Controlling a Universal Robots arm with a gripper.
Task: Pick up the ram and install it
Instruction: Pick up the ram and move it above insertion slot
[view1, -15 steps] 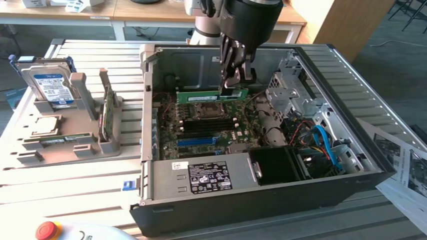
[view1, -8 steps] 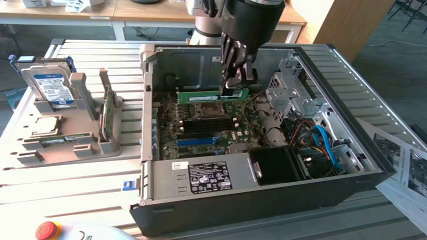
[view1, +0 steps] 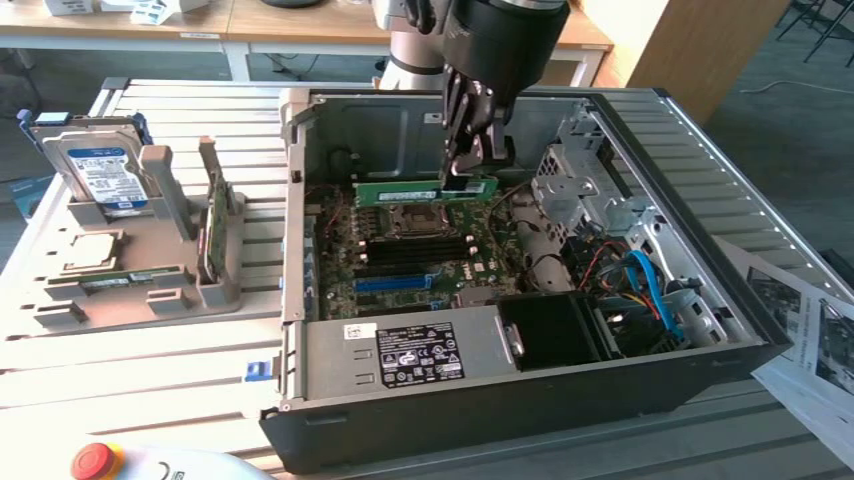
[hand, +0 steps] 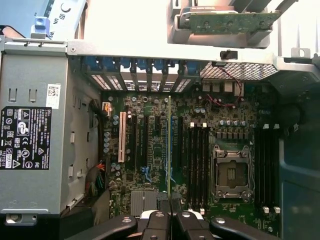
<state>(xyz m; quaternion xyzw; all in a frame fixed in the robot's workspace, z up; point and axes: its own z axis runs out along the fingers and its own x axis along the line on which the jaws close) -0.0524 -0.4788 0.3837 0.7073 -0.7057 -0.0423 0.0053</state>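
My gripper (view1: 467, 172) is shut on the ram (view1: 424, 191), a slim green stick held by its end and lying level on its long edge. It hangs inside the open computer case (view1: 747, 300), above the motherboard (view1: 400, 262). In the wrist view the ram (hand: 170, 150) appears edge-on as a thin line running out from my gripper (hand: 170, 222). It hovers over the board between the expansion slots and the black memory slots (hand: 197, 165). It does not touch the board.
A grey tray (view1: 80, 310) at the exterior view's left holds a hard drive (view1: 100, 170), an upright green card (view1: 214, 215) and a second slim green stick (view1: 127, 278). Inside the case are the CPU socket (hand: 231, 172), power supply (view1: 414, 355) and blue cables (view1: 654, 290). A red button (view1: 96, 460) sits in front.
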